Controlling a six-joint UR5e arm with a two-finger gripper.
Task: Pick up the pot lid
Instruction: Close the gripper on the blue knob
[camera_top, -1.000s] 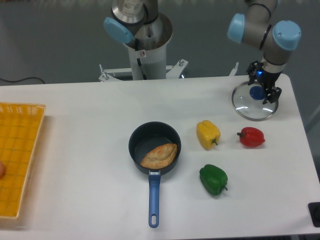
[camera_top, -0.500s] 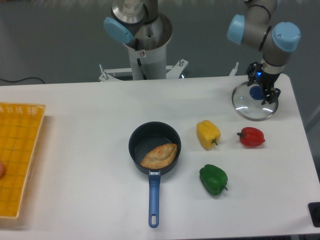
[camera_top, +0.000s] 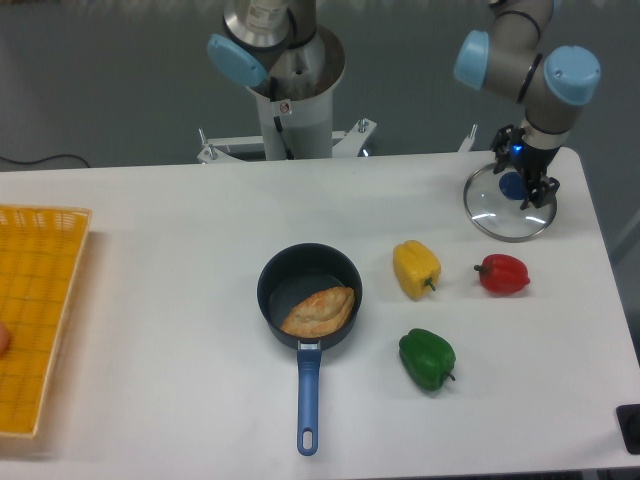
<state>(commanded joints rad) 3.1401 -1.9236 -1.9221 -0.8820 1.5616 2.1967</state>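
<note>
Delta is tiny: grey robot arm and its claw have nudged slightly at the far right corner of the white desk. Clear glass lid with a thin rim hasn't moved. It lies flat under the claw, blue round knob facing up.

Claw reads as wide, fingers spread around the knob area. Can't confirm contact; no sign of a grip.

Rest of the layout is unchanged: red pepper just in front of the lid, yellow pepper left of that, green pepper nearer the camera, black pan with blue handle well apart.

My read: final alignment, lid not picked up. Next should be any last lowering, then close on the knob and go straight up. Risks: fingers off-centre, so they tip or skate the lid; smooth knob may slip; a sideways drag toward the camera could bump the red pepper.
</note>
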